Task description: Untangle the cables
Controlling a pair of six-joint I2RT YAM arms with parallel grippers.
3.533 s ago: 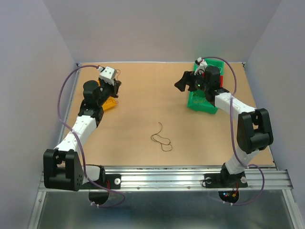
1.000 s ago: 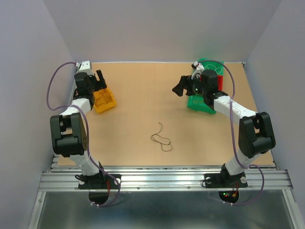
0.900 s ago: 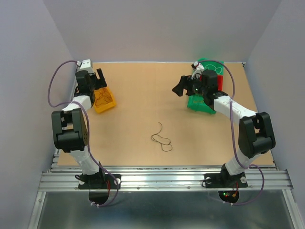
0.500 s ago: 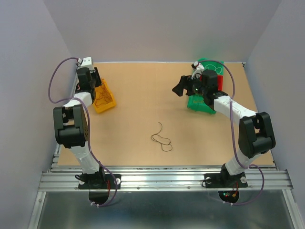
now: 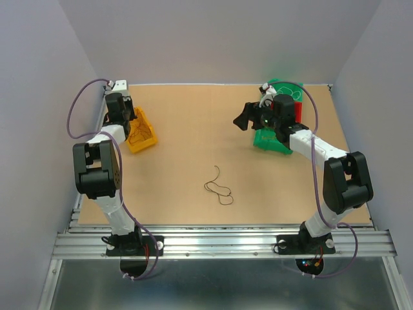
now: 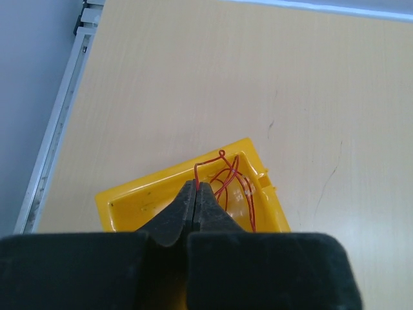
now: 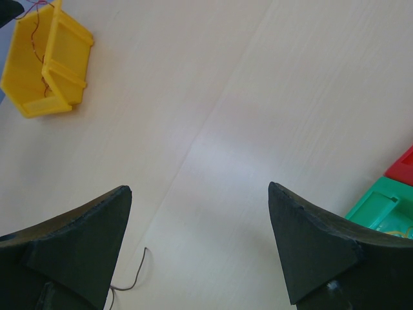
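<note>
Over at the worktop's (image 5: 187, 123) ten o'clock corner, the left end effector (image 6: 195, 190) hangs above the far wall of a yellow bin (image 6: 139, 197), with its two fingers pressed flat together and no gap between them. A bundle of reddish cables (image 6: 235, 187) lies curled inside that bin. One red strand rises out of the bundle and runs straight down to the line where the fingertips meet, at twelve o'clock of the tips in the left wrist view. Whether that strand is actually pinched or only passes behind the tips cannot be told. Near the middle of the worktop, a little toward six o'clock, a single dark cable (image 5: 219, 187) lies loose in a few small curls, well apart from both arms and both bins. Further right, the right end effector (image 7: 198, 188) hovers above bare worktop at about two o'clock, its fingers spread wide and nothing between them. In its own wrist view one end of the dark cable shows at seven o'clock, beside its left finger. Just behind it at two o'clock sits a green bin (image 5: 268, 141), with a thin yellowish strand faintly visible inside, and a red bin (image 7: 403, 168) touches it on the far side.
</note>
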